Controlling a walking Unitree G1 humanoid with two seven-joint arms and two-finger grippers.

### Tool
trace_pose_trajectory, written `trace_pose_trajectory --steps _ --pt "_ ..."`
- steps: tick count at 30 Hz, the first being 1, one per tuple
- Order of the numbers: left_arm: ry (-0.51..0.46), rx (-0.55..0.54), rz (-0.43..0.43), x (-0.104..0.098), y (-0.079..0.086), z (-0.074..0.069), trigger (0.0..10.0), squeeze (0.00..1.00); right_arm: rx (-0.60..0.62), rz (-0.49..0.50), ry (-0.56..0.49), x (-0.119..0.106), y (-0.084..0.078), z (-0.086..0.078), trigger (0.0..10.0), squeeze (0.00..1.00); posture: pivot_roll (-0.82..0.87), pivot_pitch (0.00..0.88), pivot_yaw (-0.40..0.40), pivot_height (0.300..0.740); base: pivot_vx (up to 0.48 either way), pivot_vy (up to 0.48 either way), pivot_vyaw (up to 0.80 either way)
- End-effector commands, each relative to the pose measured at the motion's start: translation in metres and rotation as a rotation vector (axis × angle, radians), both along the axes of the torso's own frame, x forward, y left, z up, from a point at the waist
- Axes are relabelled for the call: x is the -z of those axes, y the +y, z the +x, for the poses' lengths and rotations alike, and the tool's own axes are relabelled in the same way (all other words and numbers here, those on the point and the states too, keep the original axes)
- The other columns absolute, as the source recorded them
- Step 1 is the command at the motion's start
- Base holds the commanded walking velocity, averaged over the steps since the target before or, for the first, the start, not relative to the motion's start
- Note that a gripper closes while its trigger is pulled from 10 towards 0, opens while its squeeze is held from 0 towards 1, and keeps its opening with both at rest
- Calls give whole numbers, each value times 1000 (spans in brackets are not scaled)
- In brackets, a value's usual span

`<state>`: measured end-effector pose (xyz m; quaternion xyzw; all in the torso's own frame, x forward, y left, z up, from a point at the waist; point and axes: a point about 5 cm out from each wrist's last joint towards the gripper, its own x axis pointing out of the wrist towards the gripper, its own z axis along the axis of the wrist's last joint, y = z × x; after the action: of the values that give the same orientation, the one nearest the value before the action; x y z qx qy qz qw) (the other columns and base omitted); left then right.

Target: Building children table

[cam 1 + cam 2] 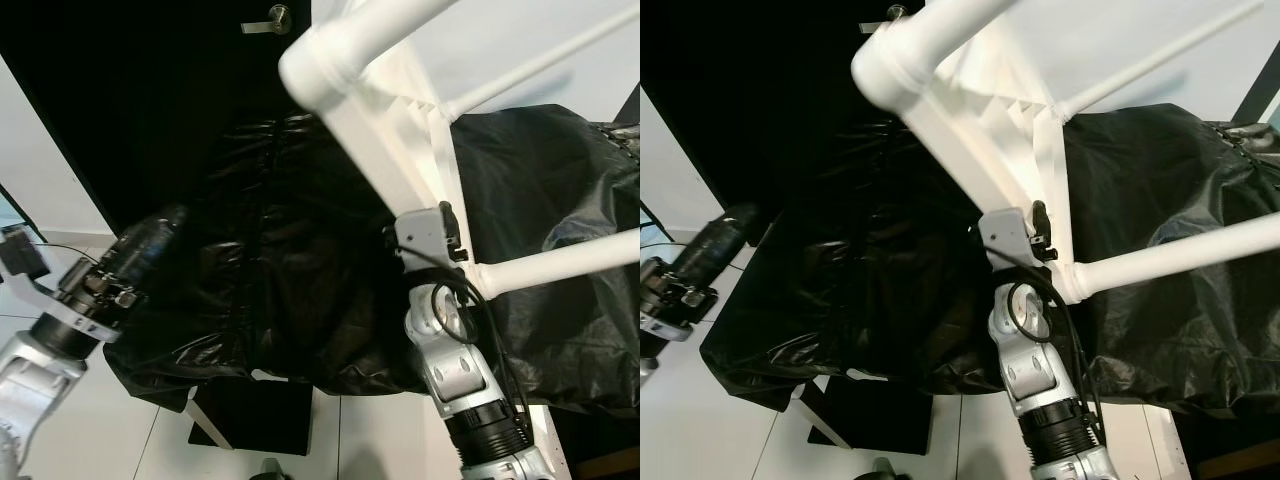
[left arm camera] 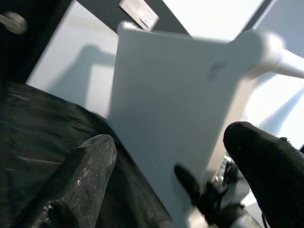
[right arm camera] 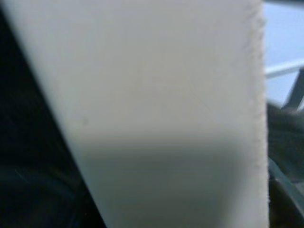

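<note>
With my right gripper (image 1: 440, 222) pinching the white table frame (image 1: 385, 130) and the left gripper (image 2: 180, 156) spread empty, I'd steady it before turning.

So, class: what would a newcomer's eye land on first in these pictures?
First, the big white table frame tilted across the upper middle, its round legs jutting out. The right end effector is up against its panel from below. Behind and beneath lies a crinkled black plastic sheet, with the left end effector hovering at its left edge.
</note>
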<state>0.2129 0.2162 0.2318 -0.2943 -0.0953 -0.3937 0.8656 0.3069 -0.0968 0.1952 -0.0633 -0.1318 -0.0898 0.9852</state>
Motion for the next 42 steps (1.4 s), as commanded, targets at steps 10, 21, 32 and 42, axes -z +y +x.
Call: trace_pose_trajectory --steps 10,21,32,42 --pt "-59 79 1 -2 -10 0 10000 0 -237 168 -182 -33 14 -9 10000 0 66 0 -2 740 0 0 0" --pt "-61 106 44 1 -23 2 10000 0 -235 146 -105 7 3 -4 10000 1000 78 0 -3 740 0 0 0" --pt "-60 186 145 3 -38 -3 10000 0 -235 121 -109 23 -25 -36 10000 0 74 3 16 740 0 0 0" --pt "-24 133 247 13 -53 10 10000 0 -424 41 -6 42 -33 -76 10000 0 66 8 28 740 0 0 0"
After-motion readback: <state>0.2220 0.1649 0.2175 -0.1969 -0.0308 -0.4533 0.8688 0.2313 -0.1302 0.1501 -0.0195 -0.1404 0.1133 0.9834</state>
